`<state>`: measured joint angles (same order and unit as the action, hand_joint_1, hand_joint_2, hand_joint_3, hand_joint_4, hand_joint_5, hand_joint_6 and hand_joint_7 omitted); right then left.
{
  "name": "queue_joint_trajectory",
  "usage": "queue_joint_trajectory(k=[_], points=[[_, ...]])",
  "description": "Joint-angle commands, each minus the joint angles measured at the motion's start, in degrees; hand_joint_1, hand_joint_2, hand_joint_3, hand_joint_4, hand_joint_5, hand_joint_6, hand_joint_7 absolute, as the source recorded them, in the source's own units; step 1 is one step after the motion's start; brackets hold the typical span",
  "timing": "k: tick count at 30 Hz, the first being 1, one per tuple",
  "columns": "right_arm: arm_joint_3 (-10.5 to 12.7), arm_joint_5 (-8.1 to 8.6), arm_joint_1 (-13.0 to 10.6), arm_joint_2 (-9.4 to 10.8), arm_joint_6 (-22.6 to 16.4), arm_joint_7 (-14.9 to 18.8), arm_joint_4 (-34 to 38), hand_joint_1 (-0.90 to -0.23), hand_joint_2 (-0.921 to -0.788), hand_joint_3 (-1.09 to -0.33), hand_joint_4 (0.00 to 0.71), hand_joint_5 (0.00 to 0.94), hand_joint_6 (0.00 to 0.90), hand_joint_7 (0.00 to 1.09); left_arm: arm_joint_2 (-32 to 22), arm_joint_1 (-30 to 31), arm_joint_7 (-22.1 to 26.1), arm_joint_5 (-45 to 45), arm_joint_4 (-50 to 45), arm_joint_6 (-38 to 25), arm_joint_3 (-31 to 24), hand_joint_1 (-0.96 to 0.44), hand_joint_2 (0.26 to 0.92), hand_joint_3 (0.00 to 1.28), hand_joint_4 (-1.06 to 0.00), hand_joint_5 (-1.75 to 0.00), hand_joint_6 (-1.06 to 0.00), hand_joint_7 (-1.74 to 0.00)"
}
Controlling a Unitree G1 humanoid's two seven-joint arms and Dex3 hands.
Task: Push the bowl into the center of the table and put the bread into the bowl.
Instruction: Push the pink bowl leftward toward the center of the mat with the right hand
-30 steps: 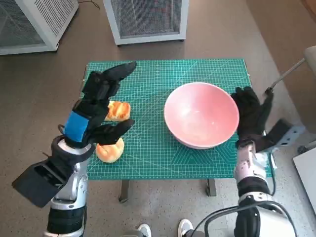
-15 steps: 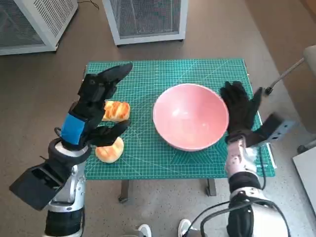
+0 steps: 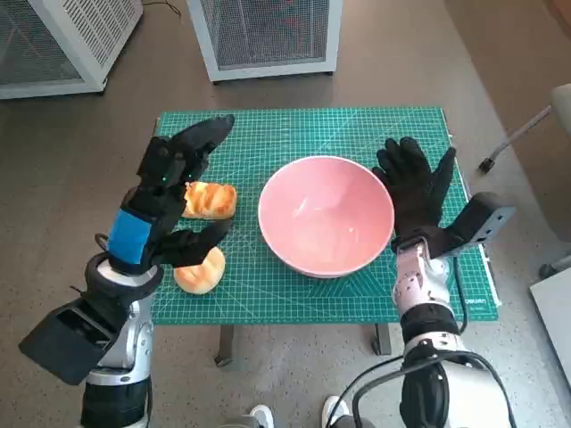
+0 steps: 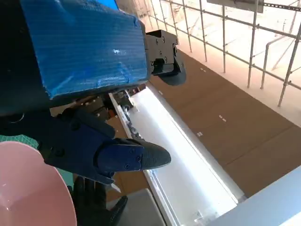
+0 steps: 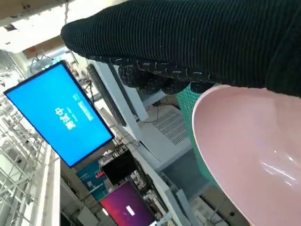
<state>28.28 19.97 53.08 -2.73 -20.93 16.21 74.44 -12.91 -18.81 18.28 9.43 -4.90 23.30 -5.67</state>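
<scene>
Setting: brown floor, two white mesh-fronted cabinets (image 3: 263, 36) beyond a small tabletop (image 3: 357, 129) covered by a green gridded cutting mat. Item one, pink bowl (image 3: 326, 216): you have it near the middle of the mat, slightly toward the robot's right, upright and empty. Item two, right robot hand (image 3: 413, 189): gloved, fingers spread, holding nothing, its little-finger edge against the bowl's right-hand wall; the bowl lies directly to that hand's left, so any further push runs leftward toward centre. Item three, bread: two pieces on the mat's left part, the far bread (image 3: 209, 199) with its long axis across the tabletop, the near bread (image 3: 200, 270) rounder and close to the front edge. Item four, left robot hand (image 3: 169, 201): raised above both pieces, fingers wide apart, empty; it is the nearer hand to the bread. Change: against one second ago, the bowl and the right robot hand have travelled together leftward; the bread and the left robot hand sit much as they did.
</scene>
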Motion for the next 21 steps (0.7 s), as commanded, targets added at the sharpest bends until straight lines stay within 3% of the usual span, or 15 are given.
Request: queue_joint_trajectory(k=[1,11,21], points=[[0.2,-0.13,0.1,0.9,1.5,-1.0,0.9,-0.37,-0.921,-0.667,0.208,0.003,0.015,0.49,0.0,0.6,-0.6,-0.6,0.6,1.2,-0.4,-0.54,0.921,0.37,-0.26,-0.13,-0.03,-0.63],[-0.8,-1.22,0.8,1.0,1.9,-2.5,0.8,-0.373,-0.921,-0.651,0.234,0.013,0.042,0.5,0.3,0.5,-1.1,-1.2,0.7,1.6,0.2,-0.53,0.921,0.37,-0.27,-0.11,-0.04,-0.62],[-2.2,-2.83,0.8,-0.9,-0.7,-1.4,-0.3,-0.365,-0.921,-0.677,0.226,0.005,0.024,0.48,0.3,0.9,-1.0,-1.1,1.3,2.5,0.2,-0.53,0.921,0.37,-0.27,-0.1,-0.04,-0.61]])
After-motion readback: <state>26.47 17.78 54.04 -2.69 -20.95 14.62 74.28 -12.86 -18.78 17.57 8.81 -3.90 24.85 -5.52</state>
